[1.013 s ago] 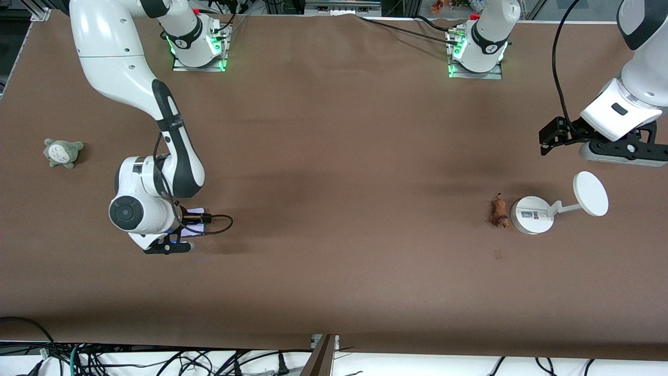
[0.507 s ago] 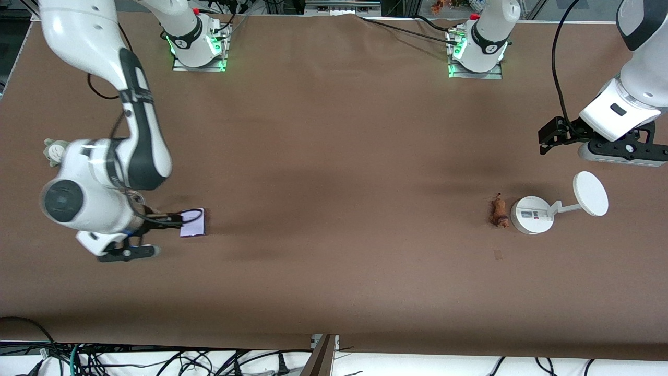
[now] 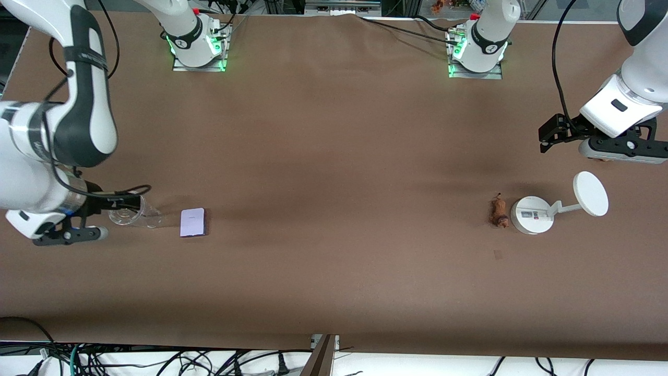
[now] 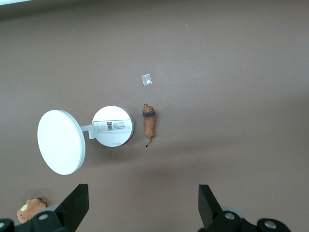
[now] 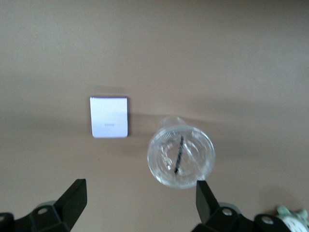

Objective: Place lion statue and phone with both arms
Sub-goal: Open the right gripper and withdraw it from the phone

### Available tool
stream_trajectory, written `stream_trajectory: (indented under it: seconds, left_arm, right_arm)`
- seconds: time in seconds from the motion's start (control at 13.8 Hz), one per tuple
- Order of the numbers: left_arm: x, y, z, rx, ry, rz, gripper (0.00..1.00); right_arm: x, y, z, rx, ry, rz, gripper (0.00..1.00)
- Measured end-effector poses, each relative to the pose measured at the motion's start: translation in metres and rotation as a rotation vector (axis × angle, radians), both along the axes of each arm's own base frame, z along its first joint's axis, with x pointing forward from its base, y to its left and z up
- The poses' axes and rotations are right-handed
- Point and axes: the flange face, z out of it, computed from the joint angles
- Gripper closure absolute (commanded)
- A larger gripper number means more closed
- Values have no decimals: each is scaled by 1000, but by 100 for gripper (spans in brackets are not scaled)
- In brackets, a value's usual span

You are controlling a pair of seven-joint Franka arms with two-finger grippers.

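The lavender phone (image 3: 192, 222) lies flat on the brown table toward the right arm's end; it also shows in the right wrist view (image 5: 109, 117). My right gripper (image 3: 68, 235) (image 5: 140, 203) is open and empty, up in the air over the table near a clear glass, apart from the phone. The orange-brown lion statue (image 3: 499, 211) (image 4: 149, 124) lies on the table, close beside the round base of a white stand (image 3: 532, 215). My left gripper (image 3: 621, 151) (image 4: 143, 212) is open and empty, high over the table near the stand.
A clear glass (image 3: 128, 214) (image 5: 180, 155) stands beside the phone, toward the right arm's end. The stand's disc (image 3: 591, 194) (image 4: 61, 141) juts out from its base (image 4: 112, 125). A brown plush (image 4: 30, 209) and a grey-green plush (image 5: 292, 212) show at view edges.
My right gripper has moved off the phone toward the right arm's end of the table, uncovering the glass. The phone lies where it was. The left arm has barely moved.
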Motion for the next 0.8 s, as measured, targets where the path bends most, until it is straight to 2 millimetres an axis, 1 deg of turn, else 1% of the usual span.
stream_trajectory:
  seconds: [0.14, 0.29, 0.43, 0.58, 0.8]
  left_arm:
    - [0, -1, 0, 0, 0, -3, 0]
    - [-1, -4, 1, 0, -1, -6, 0]
    - [-1, -6, 3, 0, -2, -11, 0]
    - [-6, -8, 5, 3, 23, -12, 0]
    - [-7, -8, 6, 4, 29, -12, 0]
  right_arm:
    - [-13, -9, 32, 16, 2, -13, 0]
    - [-30, -20, 65, 38, 14, -28, 0]
    - [-50, -38, 92, 57, 31, -49, 0]
    - [-69, -47, 111, 63, 28, -46, 0]
    - [-90, -39, 130, -3, 24, 6, 0]
